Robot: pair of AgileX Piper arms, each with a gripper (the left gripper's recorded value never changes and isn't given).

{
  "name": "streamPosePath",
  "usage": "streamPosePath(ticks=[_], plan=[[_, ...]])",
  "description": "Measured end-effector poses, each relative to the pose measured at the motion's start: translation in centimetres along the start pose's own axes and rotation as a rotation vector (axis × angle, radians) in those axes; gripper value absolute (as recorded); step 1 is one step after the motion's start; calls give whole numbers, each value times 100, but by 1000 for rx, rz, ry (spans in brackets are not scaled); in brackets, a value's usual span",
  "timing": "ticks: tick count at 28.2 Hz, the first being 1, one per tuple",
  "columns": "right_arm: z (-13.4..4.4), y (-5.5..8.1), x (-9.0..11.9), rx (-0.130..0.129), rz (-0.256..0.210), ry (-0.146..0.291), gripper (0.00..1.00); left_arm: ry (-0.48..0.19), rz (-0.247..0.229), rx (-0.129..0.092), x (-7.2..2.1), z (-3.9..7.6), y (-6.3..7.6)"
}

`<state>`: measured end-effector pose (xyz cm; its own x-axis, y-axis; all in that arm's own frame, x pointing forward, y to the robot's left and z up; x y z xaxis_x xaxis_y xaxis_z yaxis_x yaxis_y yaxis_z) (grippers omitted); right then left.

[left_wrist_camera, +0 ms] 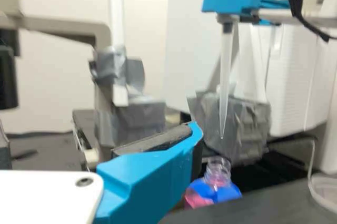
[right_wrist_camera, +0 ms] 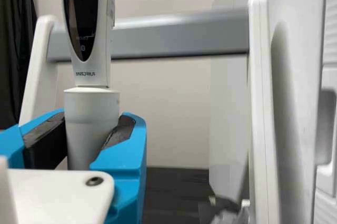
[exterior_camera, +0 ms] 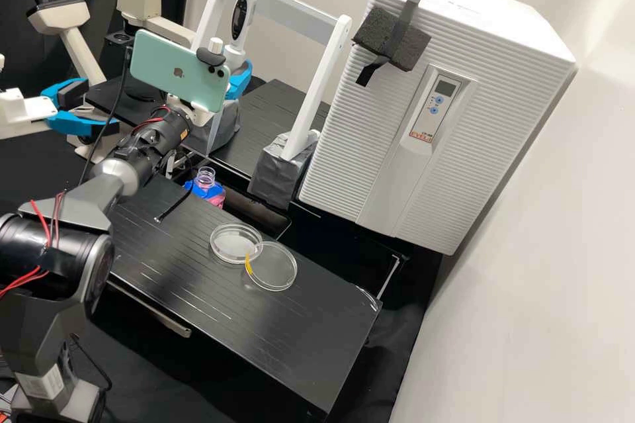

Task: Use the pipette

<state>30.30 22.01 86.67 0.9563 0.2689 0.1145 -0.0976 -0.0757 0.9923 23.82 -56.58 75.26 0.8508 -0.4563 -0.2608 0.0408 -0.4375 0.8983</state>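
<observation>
Two blue-fingered grippers share a black laboratory bench [exterior_camera: 278,337]. The right gripper [right_wrist_camera: 87,140] is clamped around the lower barrel of a white electronic pipette with a dark display [right_wrist_camera: 87,29], holding it upright in front of a white stand with a grey crossbar [exterior_camera: 291,12]. The pipette's clear tapered tip [left_wrist_camera: 225,82] hangs above the open neck of a small clear bottle of pink liquid [left_wrist_camera: 216,174], apart from it. The left gripper [exterior_camera: 86,105] sits off to the side, its fingers [left_wrist_camera: 158,171] spread and empty. Two clear round dishes [exterior_camera: 236,242] lie edge to edge on the bench near the bottle.
</observation>
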Motion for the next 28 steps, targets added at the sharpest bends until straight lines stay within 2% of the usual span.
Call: streamPosePath(ticks=[4, 7, 12, 17, 20, 26, 28], plan=[[50, -48, -57, -9, 1, -4, 0, 3, -54, 17, 51, 18, -155], [65, -79, -89, -13, 12, 2, 0, -1, -94, 17, 79, 31, -268], [108, -119, -87, -21, 40, 5, 0, -11, -128, 14, 85, 71, -343], [172, -207, -77, -15, 55, -1, 0, -22, -135, 13, 85, 104, -360], [233, -276, -64, -12, 43, -16, 0, -21, -140, 13, 87, 100, -374], [356, -409, -57, -2, 9, -50, 0, -5, -183, 33, 109, 97, -477], [374, -426, -61, 11, 6, -54, 0, -2, -197, 40, 127, 104, -505]])
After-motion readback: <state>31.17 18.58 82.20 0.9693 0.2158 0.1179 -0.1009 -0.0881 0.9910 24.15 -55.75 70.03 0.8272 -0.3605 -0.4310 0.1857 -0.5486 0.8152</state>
